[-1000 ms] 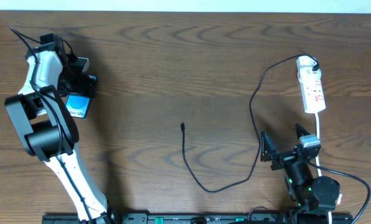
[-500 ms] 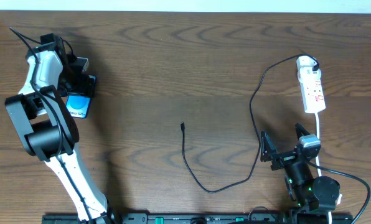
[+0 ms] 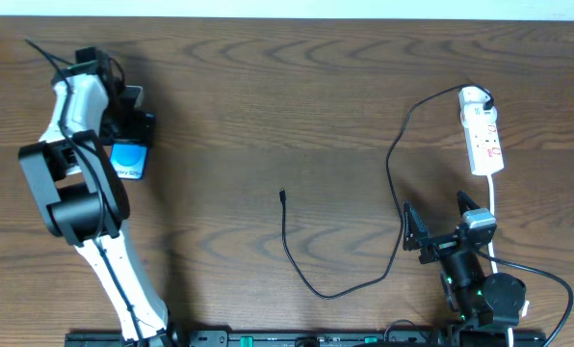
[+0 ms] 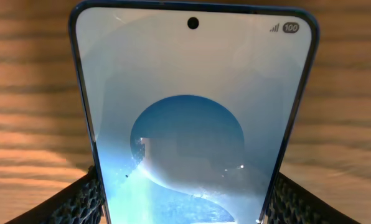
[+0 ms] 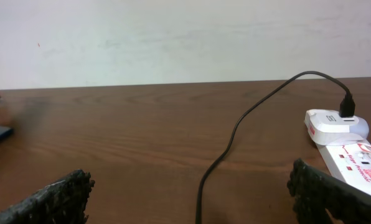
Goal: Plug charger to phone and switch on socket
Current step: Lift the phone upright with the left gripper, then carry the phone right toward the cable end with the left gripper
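Observation:
The phone (image 3: pixel 130 160), with its blue-and-cyan screen up, is at the far left between my left gripper's (image 3: pixel 133 135) fingers. In the left wrist view the phone (image 4: pixel 192 106) fills the frame and my left gripper (image 4: pixel 188 211) is shut on its two long edges. The charger cable (image 3: pixel 393 164) runs from the socket (image 3: pixel 483 140) in a loop across the table. Its small plug (image 3: pixel 282 196) lies free at mid-table. My right gripper (image 3: pixel 439 220) is open and empty, below the socket. In the right wrist view, the cable (image 5: pixel 248 118) passes between the fingers of my right gripper (image 5: pixel 192 199).
The socket's white cord (image 3: pixel 493 207) runs down past my right arm. In the right wrist view the socket (image 5: pixel 350 146) sits at the right with the charger's plug in its end. A pale wall (image 5: pixel 173 37) stands behind the table's far edge.
My left gripper has shifted a little to the right with the phone in it. The right arm, cable and socket have not moved.

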Robot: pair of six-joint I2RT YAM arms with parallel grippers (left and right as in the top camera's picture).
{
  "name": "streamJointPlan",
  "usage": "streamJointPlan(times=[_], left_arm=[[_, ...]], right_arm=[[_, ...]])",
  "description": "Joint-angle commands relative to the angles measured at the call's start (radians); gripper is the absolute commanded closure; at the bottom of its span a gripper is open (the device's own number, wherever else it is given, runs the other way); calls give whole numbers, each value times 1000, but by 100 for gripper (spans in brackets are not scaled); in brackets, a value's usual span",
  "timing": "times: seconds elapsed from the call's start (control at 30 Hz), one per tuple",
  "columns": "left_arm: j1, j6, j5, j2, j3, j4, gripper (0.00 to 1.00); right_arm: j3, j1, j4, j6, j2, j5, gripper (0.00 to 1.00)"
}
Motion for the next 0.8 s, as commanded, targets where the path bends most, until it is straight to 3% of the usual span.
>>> streamJointPlan(times=[0.0, 0.17, 0.27, 0.77], left_arm=[[-60, -68, -21, 12, -21, 3, 34], [-127, -134, -16, -3, -21, 3, 34], [-198, -164, 70, -5, -21, -5, 34], [-593, -552, 80, -5, -21, 13, 34]], right_arm=[[-1, 5, -5, 8, -2, -11, 1], [-1, 5, -5, 8, -2, -11, 1], [-1, 5, -5, 8, -2, -11, 1], [-1, 5, -5, 8, -2, -11, 1]])
